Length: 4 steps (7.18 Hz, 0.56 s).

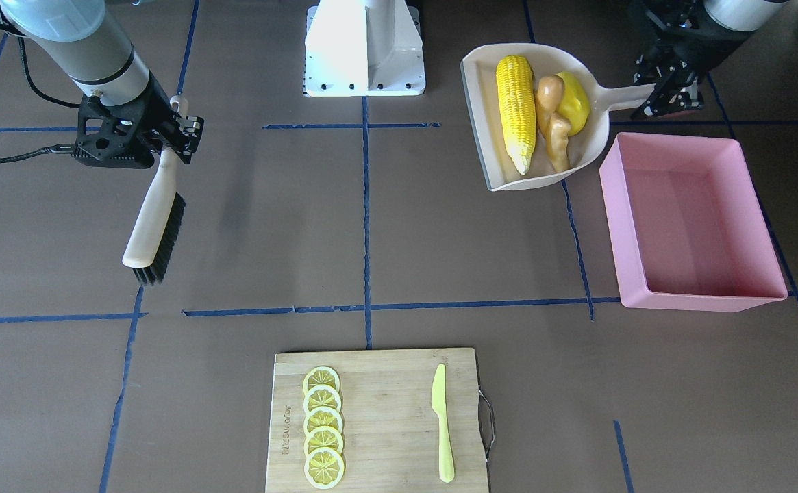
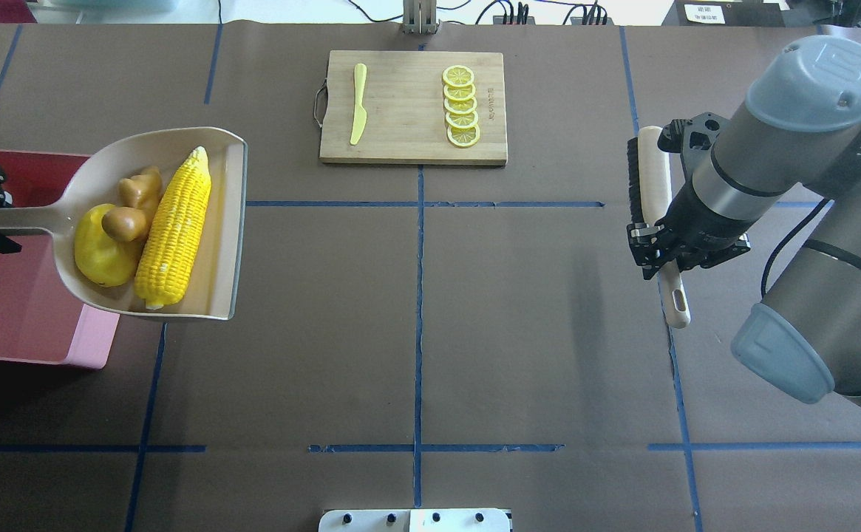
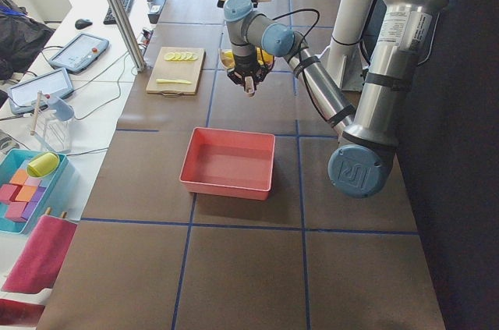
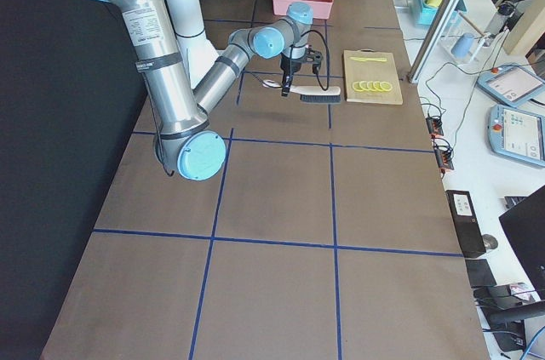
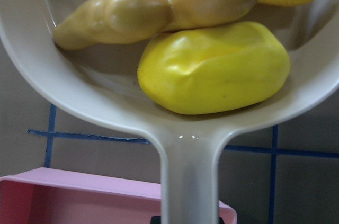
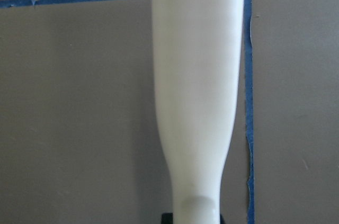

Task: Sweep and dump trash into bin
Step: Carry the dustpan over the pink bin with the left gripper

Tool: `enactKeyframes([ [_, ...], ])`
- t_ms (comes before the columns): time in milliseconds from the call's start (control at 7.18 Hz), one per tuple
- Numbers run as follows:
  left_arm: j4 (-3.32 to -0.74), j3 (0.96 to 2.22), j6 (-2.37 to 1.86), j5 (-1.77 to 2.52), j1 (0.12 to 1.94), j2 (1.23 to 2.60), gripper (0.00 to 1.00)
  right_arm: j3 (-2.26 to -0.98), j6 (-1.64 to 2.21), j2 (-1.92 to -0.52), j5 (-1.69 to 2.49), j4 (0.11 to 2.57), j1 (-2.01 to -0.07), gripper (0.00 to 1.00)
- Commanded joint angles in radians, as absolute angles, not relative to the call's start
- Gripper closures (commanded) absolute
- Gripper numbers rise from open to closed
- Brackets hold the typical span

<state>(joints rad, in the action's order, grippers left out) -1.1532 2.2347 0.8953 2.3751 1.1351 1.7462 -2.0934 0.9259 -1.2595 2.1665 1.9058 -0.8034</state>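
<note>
**Loaded dustpan held beside the pink bin**

The left gripper (image 1: 672, 96) is clamping the end of the handle of a beige dustpan (image 1: 484, 130) and holding it up off the table (image 1: 440, 260). The pan is sitting roughly level, with its open mouth pointing toward the middle of the table. All the trash is lying inside it. The corn cob (image 1: 516, 113) is stretching along the pan nearest the mouth. The ginger root (image 1: 555, 127) is lying just beside it and touching it. The potato (image 1: 575, 103) is resting against the ginger at the back, closest to the handle. In the left wrist view the potato is filling the curve of the pan just above the handle, with the ginger lying just beyond it.

The bin (image 1: 703, 296) is standing on the table on the robot's left side. In the overhead view the pan's back edge and handle are overlapping the bin's near corner, while most of the pan is hanging over the table beside it.

The right gripper (image 2: 663, 247) is closing on the pale handle of a brush (image 2: 650, 177), well apart from the dustpan on the other side of the table. The brush head is pointing away from the robot. I cannot tell whether the black bristles are touching the table.

At the far edge a cutting board (image 2: 408, 111) is carrying a row of lemon slices (image 2: 461, 106) and a knife (image 2: 358, 103), lying apart from each other.
</note>
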Motion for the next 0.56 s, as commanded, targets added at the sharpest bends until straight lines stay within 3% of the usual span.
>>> enactKeyframes([
  [0, -1.167, 2.180, 0.992, 2.414, 1.224, 1.720, 1.00, -2.124, 0.827, -1.337, 2.167, 1.904, -0.831, 1.00],
  [418, -1.167, 2.028, 1.239, 2.415, 1.351, 1.720, 1.00, -2.181, 0.666, -1.518, 2.161, 1.890, -0.867, 1.00],
])
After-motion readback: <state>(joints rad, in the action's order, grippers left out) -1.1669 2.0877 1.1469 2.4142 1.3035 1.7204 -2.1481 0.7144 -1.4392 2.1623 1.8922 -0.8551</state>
